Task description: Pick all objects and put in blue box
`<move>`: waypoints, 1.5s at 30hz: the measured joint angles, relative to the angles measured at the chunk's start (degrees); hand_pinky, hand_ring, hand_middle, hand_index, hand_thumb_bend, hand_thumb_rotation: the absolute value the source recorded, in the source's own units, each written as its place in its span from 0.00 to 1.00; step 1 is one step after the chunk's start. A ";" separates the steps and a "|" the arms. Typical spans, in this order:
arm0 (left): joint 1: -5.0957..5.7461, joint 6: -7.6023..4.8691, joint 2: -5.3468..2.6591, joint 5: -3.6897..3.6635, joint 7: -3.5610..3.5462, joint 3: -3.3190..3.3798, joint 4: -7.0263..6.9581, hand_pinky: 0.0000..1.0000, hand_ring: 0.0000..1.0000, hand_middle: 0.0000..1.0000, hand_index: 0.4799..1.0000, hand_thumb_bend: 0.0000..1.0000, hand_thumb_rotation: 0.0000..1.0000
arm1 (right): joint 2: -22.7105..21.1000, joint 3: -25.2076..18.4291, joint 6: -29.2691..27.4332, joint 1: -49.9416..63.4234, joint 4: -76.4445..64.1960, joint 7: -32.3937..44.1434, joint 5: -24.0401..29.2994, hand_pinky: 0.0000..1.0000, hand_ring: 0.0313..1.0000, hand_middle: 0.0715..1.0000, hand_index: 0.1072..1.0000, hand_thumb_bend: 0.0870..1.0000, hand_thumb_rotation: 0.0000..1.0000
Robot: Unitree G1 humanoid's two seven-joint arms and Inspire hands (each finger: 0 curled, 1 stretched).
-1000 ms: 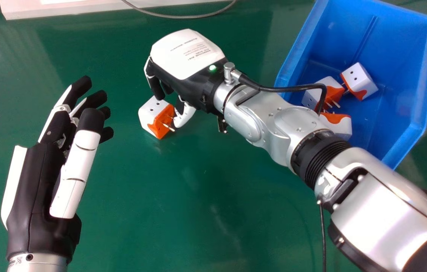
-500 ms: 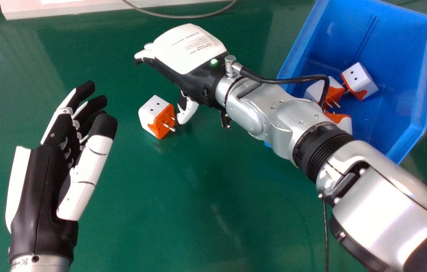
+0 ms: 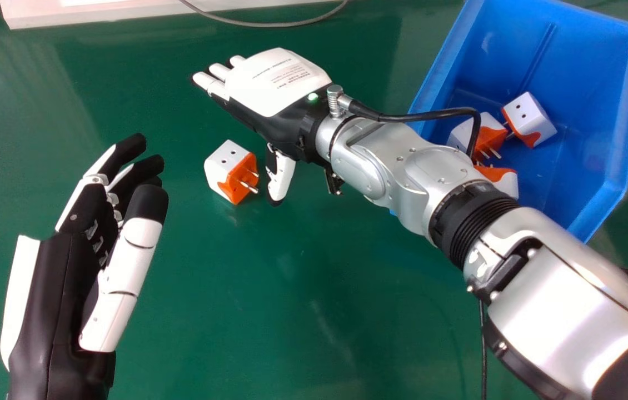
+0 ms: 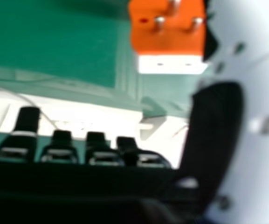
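My right hand (image 3: 278,83) is open over the green table, its fingers straight and its thumb pointing down beside a white and orange plug adapter (image 3: 230,171). A narrow gap separates thumb and adapter. The right hand view has the same adapter (image 4: 169,35) with its metal pins showing, and my right hand (image 4: 216,135) with nothing held. On the left side of the head view my left hand (image 3: 58,289) stays open and empty. The blue box (image 3: 592,72) holds several similar adapters (image 3: 528,119).
The green tabletop (image 3: 269,311) stretches between the two arms. A white object (image 3: 125,12) and a grey cable (image 3: 269,24) lie along the far edge. My silver right forearm passes over the near left corner of the blue box.
My right hand's curled fingers have straightened, and its thumb has swung away from the adapter, which stays put. The left hand shifted slightly toward the near edge, its fingers closed a little.
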 measured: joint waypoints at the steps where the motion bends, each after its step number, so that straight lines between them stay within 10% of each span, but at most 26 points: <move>1: 0.45 -0.26 -0.04 -0.24 -0.03 -0.07 -0.03 0.79 0.84 0.84 0.74 0.72 0.83 | 0.12 0.00 -0.02 0.09 0.00 0.02 0.00 0.86 1.00 1.00 0.98 0.76 0.00; 11: 4.28 -2.25 -0.54 -1.23 -0.27 -1.05 -2.20 0.80 0.85 0.85 0.74 0.70 0.83 | 0.79 0.24 -1.19 0.95 -0.22 0.62 -0.04 0.82 0.98 0.99 0.93 0.69 0.00; 26: 6.63 -2.24 -0.57 -1.27 -0.27 -2.01 -4.21 0.81 0.85 0.85 0.74 0.69 0.83 | 1.12 0.69 -2.41 0.96 -0.12 0.77 -0.04 0.71 0.88 0.89 0.81 0.35 0.00; 34: 7.89 -2.30 -0.57 -1.57 -0.30 -2.14 -4.86 0.81 0.85 0.85 0.74 0.69 0.83 | 1.22 1.11 -2.34 1.33 -0.25 0.53 -0.06 0.64 0.83 0.82 0.74 0.33 0.00; 45: 11.69 -3.53 -0.45 -5.20 -2.25 -2.68 -7.00 0.82 0.86 0.86 0.79 0.74 0.82 | 1.15 2.48 -0.94 2.67 -1.08 -0.76 -1.21 0.50 0.70 0.69 0.59 0.38 0.00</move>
